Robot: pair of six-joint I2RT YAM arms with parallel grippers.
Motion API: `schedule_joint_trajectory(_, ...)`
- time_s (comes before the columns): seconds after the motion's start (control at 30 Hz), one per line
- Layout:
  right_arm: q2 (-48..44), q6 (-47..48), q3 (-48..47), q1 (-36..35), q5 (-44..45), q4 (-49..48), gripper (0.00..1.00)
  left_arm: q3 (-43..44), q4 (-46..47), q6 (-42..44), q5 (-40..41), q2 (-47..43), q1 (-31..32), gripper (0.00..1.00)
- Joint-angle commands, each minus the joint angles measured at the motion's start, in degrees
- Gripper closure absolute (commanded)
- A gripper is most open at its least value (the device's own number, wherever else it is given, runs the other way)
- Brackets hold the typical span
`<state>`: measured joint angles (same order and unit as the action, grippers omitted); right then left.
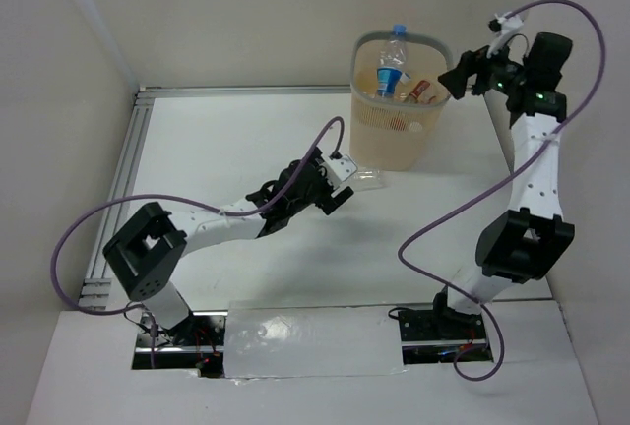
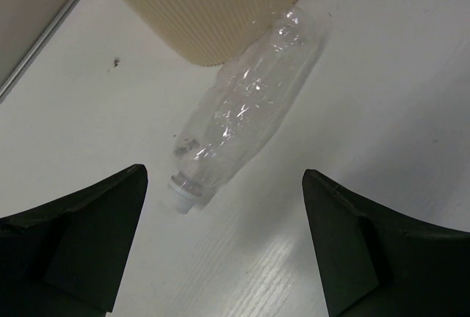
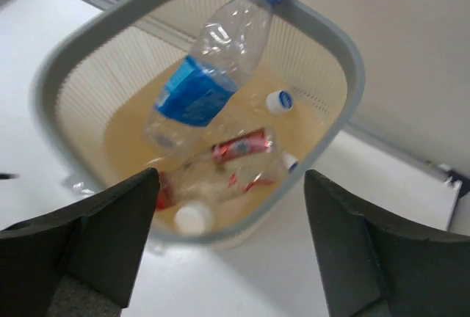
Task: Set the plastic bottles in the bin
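Observation:
The beige bin (image 1: 394, 145) with a grey rim (image 3: 345, 60) stands at the back of the table. Inside it, a blue-labelled bottle (image 3: 213, 75) leans with its blue cap on the far rim, above a red-labelled bottle (image 3: 242, 148) and a white-capped one (image 3: 192, 218). My right gripper (image 3: 231, 181) hovers open over the bin's right rim, seen beside it (image 1: 461, 76) in the top view, with nothing between its fingers. A clear crushed bottle (image 2: 235, 119) lies on the table against the bin's base (image 2: 213, 1), cap toward my left gripper (image 2: 224, 185). That gripper is open, just short of the bottle (image 1: 366, 179).
An aluminium rail (image 1: 138, 150) runs along the table's left and back edges, with walls close on all sides. Purple cables loop off both arms. A taped strip (image 1: 305, 344) lies between the arm bases.

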<state>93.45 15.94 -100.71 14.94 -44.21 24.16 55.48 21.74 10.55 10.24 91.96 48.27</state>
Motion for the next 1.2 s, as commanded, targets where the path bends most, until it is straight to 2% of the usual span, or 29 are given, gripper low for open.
schedule_joint_trajectory(0.0,-6.7,3.9,-2.0,6.4,-17.1,8.2,0.17,4.9,4.4,5.5,-6.3,4.8,-1.1,0.00)
schedule_joint_trajectory(0.07,-7.9,10.0,-1.2,9.0,-22.8,13.9,0.37,6.2,3.8,6.3,-8.6,7.1,-1.6,0.00)
schedule_joint_trajectory(0.1,-9.1,13.5,-0.4,11.1,-26.9,20.2,0.46,6.9,5.0,6.9,-8.7,9.0,-1.6,0.00)
schedule_joint_trajectory(0.13,-9.7,21.1,0.6,12.1,-27.8,23.6,0.68,6.9,5.6,8.2,-9.4,10.0,-1.6,0.00)
schedule_joint_trajectory(0.17,-10.3,25.1,1.3,13.0,-28.3,27.0,0.76,7.9,6.3,8.2,-9.4,10.9,-2.1,0.00)
schedule_joint_trajectory(0.2,-11.6,28.8,2.2,13.8,-28.3,32.7,0.78,8.7,6.3,8.9,-9.4,11.9,-2.7,0.00)
schedule_joint_trajectory(0.23,-12.4,35.8,4.1,14.3,-28.3,35.0,0.78,10.9,5.5,8.9,-10.4,13.9,-2.7,0.00)
schedule_joint_trajectory(0.27,-13.1,38.1,5.2,14.3,-27.2,36.5,0.74,11.9,4.9,8.9,-11.1,14.9,-3.5,0.00)
schedule_joint_trajectory(0.4,-15.7,42.0,9.4,14.3,-24.8,38.2,0.67,15.1,3.8,10.6,-14.8,18.7,-4.9,0.00)
schedule_joint_trajectory(0.6,-16.4,39.8,12.1,14.3,-25.4,38.1,0.64,21.8,-3.9,13.4,-19.8,25.0,-5.4,0.02)
schedule_joint_trajectory(0.8,-16.4,37.0,13.3,14.3,-25.9,35.3,0.63,23.5,-6.8,13.4,-23.2,28.3,-5.4,0.04)
schedule_joint_trajectory(0.9,-16.9,37.0,14.0,14.3,-25.9,35.3,0.63,23.5,-7.3,11.8,-23.8,29.4,-5.9,0.08)
schedule_joint_trajectory(1.03,-16.9,37.0,14.5,14.3,-25.9,35.3,0.60,24.1,-7.8,11.3,-23.0,30.0,-5.9,0.22)
schedule_joint_trajectory(1.17,-17.4,37.0,15.0,14.3,-25.9,35.8,0.45,24.1,-7.9,10.7,-20.4,30.0,-5.9,0.24)
